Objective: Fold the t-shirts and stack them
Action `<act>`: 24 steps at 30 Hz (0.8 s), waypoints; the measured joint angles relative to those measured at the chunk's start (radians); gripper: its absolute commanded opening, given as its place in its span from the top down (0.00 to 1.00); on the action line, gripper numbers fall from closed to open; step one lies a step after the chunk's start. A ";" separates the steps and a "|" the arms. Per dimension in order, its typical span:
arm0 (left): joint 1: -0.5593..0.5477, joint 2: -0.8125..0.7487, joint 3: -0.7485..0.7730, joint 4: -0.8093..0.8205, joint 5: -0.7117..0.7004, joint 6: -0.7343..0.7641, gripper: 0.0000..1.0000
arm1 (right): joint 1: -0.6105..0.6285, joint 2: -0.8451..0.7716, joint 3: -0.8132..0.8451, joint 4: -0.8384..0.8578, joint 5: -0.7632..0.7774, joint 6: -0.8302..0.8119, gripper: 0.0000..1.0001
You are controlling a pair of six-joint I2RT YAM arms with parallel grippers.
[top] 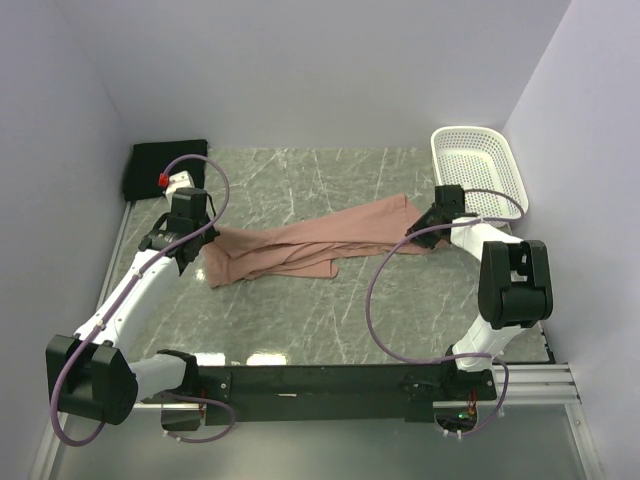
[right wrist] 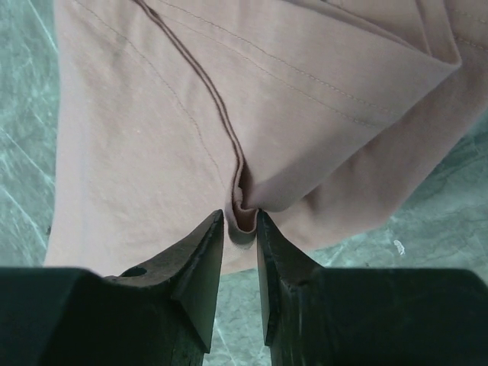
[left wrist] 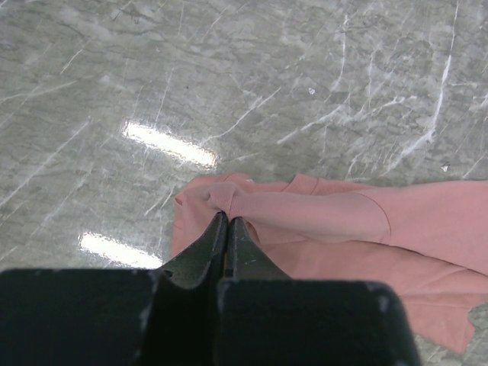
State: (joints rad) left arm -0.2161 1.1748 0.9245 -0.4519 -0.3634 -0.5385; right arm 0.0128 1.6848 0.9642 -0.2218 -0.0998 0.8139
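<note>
- The table (top: 300, 330) was grey-green stone with white lines in it, and pale purple walls (top: 300, 70) stood around it.
- A pink t-shirt (top: 300, 245) lay across the middle of the table. It was pulled long and thin, like a rope of cloth, between the two arms.
- The left gripper (left wrist: 227, 219) was at the left end of the shirt. Its two fingers were pressed tight together, with a small bunch of pink cloth pinched at their tips.
- The right gripper (right wrist: 240, 217) was at the right end. Its fingers were close together, with a little fold of the shirt's edge between them, not yet gripped (a seam ran up the cloth from that fold).
- The shirt's middle rested on the table, with wrinkles and folds along it.
- A black t-shirt (top: 165, 165) sat folded in the far left corner, well apart from the pink one.
- A white basket (top: 465, 132) with little holes in it stood in the far right corner, flat on the table, just behind the right arm.
</note>
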 measured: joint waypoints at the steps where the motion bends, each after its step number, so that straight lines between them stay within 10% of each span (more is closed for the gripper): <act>1: 0.000 0.000 0.000 0.000 0.000 0.000 0.99 | 0.000 0.000 0.003 0.000 -0.002 0.000 0.69; 24: 0.005 0.000 0.000 0.000 0.008 0.001 0.99 | 0.000 0.013 0.083 -0.018 -0.034 0.008 0.69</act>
State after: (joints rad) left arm -0.2115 1.1748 0.9241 -0.4519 -0.3553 -0.5377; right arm 0.0124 1.6978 1.0470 -0.2398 -0.1337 0.8215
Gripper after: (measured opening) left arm 0.016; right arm 0.308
